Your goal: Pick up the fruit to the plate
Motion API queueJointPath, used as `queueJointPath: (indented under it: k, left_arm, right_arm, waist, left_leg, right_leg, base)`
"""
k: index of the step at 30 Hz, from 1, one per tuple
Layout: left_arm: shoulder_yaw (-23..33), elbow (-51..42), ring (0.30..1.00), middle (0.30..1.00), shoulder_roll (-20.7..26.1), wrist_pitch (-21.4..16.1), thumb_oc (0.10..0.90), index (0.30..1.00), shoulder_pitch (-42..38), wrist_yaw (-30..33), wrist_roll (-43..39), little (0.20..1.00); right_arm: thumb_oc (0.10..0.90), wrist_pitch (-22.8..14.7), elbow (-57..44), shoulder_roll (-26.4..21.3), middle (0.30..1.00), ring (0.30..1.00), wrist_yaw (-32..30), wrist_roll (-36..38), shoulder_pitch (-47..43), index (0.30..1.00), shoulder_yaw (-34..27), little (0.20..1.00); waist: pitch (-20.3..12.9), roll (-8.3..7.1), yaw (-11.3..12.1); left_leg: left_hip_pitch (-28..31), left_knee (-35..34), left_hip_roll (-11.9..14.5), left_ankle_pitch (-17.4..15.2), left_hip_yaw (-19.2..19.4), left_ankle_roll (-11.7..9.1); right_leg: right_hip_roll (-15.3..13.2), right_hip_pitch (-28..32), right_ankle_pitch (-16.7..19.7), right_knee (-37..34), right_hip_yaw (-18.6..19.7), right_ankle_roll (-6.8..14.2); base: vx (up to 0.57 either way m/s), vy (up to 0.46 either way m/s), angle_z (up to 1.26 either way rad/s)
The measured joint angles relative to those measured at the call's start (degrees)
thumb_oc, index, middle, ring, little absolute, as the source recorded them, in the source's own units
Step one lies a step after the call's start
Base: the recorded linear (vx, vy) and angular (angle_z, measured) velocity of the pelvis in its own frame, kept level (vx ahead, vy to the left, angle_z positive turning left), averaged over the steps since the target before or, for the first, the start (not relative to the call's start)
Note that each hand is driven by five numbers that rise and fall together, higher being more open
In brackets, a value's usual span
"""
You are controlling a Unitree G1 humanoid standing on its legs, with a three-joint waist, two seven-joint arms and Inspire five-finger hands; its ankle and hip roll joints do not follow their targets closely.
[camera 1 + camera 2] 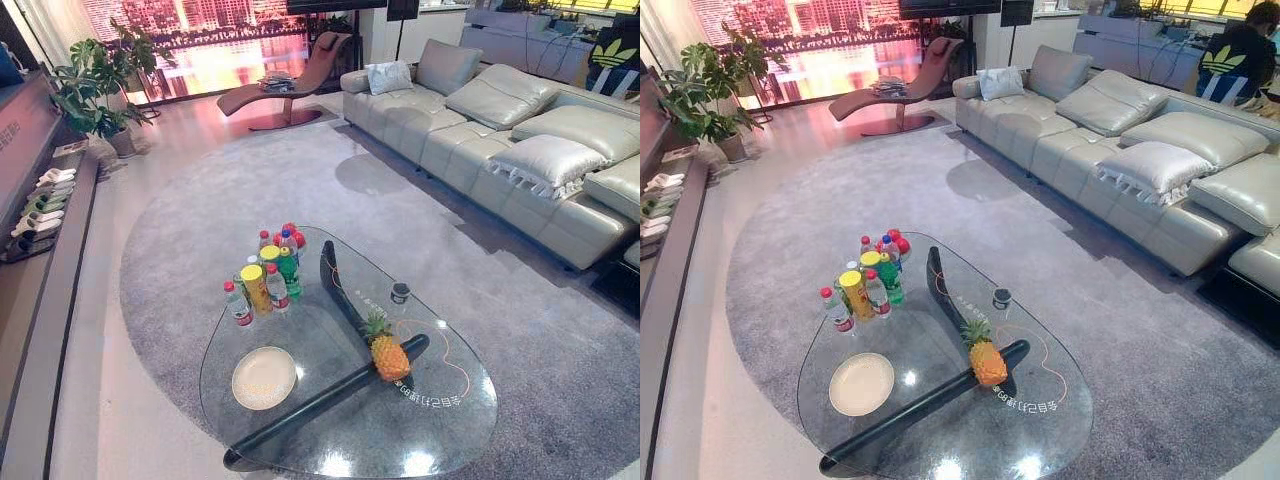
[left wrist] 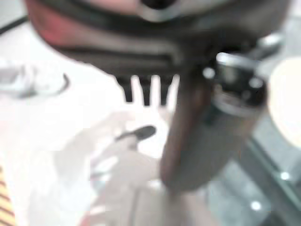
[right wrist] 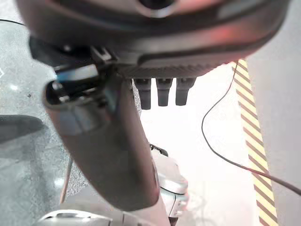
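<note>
A pineapple (image 1: 389,355) stands upright on the glass coffee table (image 1: 470,420), right of the middle, on the dark base bar that shows through the glass. An empty cream plate (image 1: 264,377) lies on the table's left side, a good way from the fruit. My left hand (image 2: 146,89) shows in the left wrist view with straight fingers and nothing in it. In the right wrist view my right hand (image 3: 162,92) also hangs with straight fingers, holding nothing, above the floor.
Several bottles and a yellow can (image 1: 265,275) cluster at the table's far left. A small dark cup (image 1: 400,292) stands behind the pineapple. A grey sofa (image 1: 500,120) runs along the right, a lounge chair (image 1: 290,85) and a plant (image 1: 95,85) stand far back.
</note>
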Motion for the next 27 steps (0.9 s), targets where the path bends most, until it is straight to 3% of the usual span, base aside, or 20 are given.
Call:
queueJointPath:
  k: [27]
  left_arm:
    - [-0.17,-0.05,0.9,0.9,-0.07,0.09,0.8,0.9,0.07,-0.07,-0.11,0.9]
  right_arm:
    - [0.8,-0.04,-0.04,-0.02,0.9,0.9,-0.38,0.01,0.01,0.9,0.01,0.9]
  waist:
    - [-0.28,-0.09,0.01]
  left_leg:
    - [-0.77,0.03,-0.02,0.01,0.08,-0.02]
  right_leg:
    - [0.03,-0.75,0.16,0.01,0.02,0.24]
  base:
    - [0.0,0.002,-0.01]
